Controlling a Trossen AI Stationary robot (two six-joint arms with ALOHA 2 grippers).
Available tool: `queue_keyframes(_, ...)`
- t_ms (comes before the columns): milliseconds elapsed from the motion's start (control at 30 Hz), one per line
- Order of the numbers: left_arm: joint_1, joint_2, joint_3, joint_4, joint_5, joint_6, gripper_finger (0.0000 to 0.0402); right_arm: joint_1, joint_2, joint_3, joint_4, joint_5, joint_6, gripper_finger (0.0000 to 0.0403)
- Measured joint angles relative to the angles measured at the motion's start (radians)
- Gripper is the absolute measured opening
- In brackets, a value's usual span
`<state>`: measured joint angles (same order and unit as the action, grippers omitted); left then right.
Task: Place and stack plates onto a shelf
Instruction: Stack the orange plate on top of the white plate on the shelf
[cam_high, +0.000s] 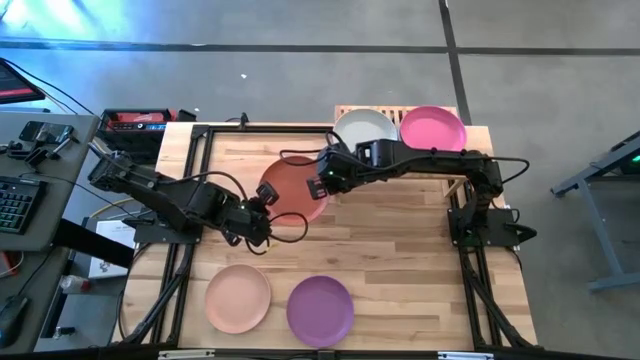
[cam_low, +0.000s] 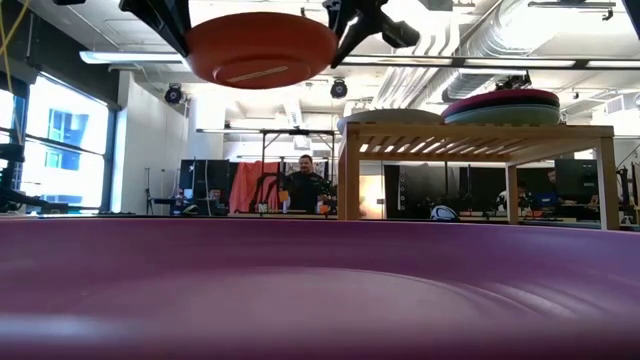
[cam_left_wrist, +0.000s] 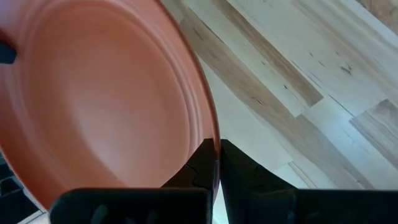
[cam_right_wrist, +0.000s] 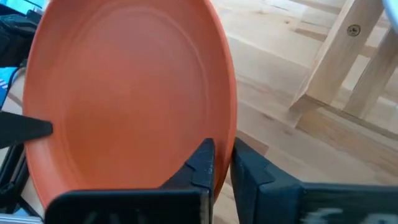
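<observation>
High view, clock-face style with the table's far edge at twelve: orange-red plate (cam_high: 296, 188) held up in the air near the middle, a bit toward eleven. Left gripper (cam_high: 262, 212) pinching the plate's rim from about seven o'clock, fingers pressed tight on it. Right gripper (cam_high: 322, 178) pinching the rim on the other side, from about two o'clock, fingers also squeezed onto the edge. Looks like a hand-over, one arm passing the plate to the other, likely because the shelf (cam_high: 342, 113) sits at one o'clock, closer to the right arm.

On the shelf already: a pale grey-green plate (cam_high: 364, 127) and a magenta plate (cam_high: 432, 129), side by side. From the low view, more plates seem stacked under the magenta one.

Waiting on the table at six o'clock: a peach plate (cam_high: 238, 297) and a purple plate (cam_high: 320, 309), just beside each other.

Next step, probably: left gripper lets go, right arm carries the plate up to the shelf. Risk: a thin rim grip could slip or tilt.
</observation>
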<state>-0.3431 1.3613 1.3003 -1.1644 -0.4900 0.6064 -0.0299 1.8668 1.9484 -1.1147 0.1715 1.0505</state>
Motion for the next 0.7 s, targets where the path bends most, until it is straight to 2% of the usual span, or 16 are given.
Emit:
queue_keyframes(200,0.013,0.0,0.0,0.009,0.019,-0.003,0.0011,-0.001,0.0,0.0,-0.003,0.004,0.02,0.0005)
queue_keyframes(467,0.039,0.0,0.0,0.005,0.074,-0.081,0.0065,0.0,0.0,0.0,-0.005,0.001,0.022,0.0)
queue_keyframes(700,0.035,0.0,0.0,0.005,0.085,-0.324,0.0097,-0.011,0.0,0.0,-0.053,0.028,0.022,0.0)
